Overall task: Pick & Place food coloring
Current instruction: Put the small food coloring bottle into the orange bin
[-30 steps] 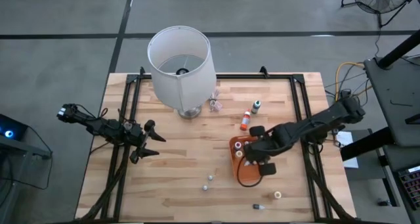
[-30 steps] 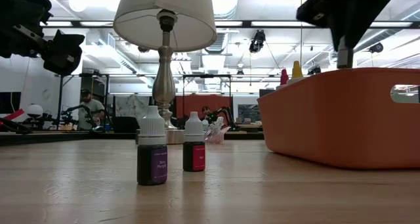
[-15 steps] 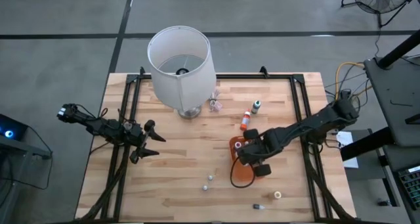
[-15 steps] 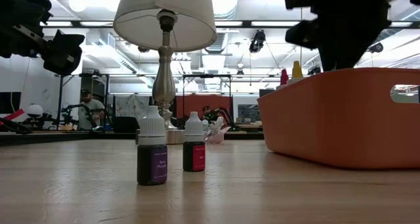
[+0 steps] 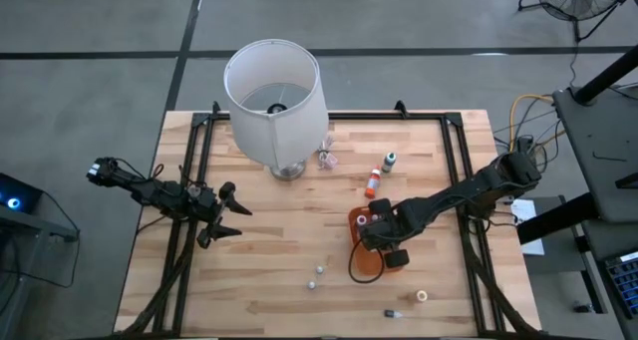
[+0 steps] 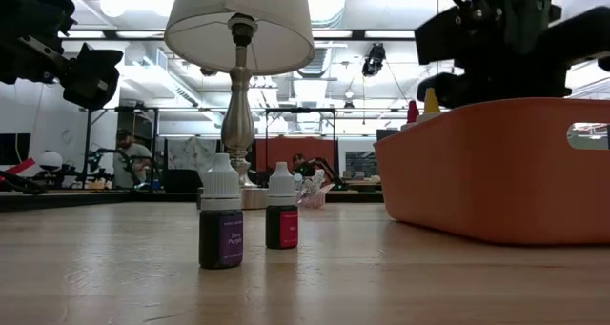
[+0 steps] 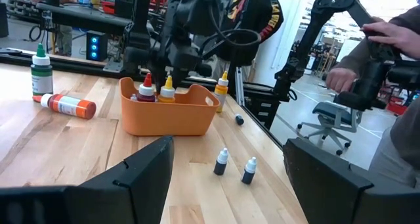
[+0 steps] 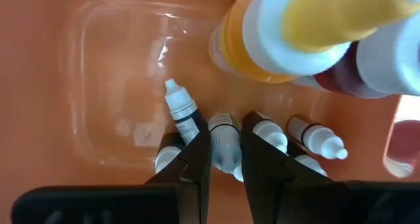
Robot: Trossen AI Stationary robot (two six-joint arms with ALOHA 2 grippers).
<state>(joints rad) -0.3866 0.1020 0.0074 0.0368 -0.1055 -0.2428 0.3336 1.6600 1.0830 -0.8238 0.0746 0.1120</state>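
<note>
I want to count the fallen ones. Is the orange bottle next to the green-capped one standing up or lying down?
Lying down. The orange bottle rests on its side on the table, while the green-capped bottle beside it stands upright.

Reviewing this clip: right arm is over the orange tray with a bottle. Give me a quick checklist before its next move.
1. Right gripper above the orange tray: ok.
2. Jaws shut on a small bottle: ok.
3. Bottle clear of the tray floor: cannot tell.
4. Taller yellow-capped bottle stands close by, collision risk: not ok.
5. Left gripper parked open, far from the tray: ok.
6. Loose bottles outside the tray remaining: not ok.
</note>
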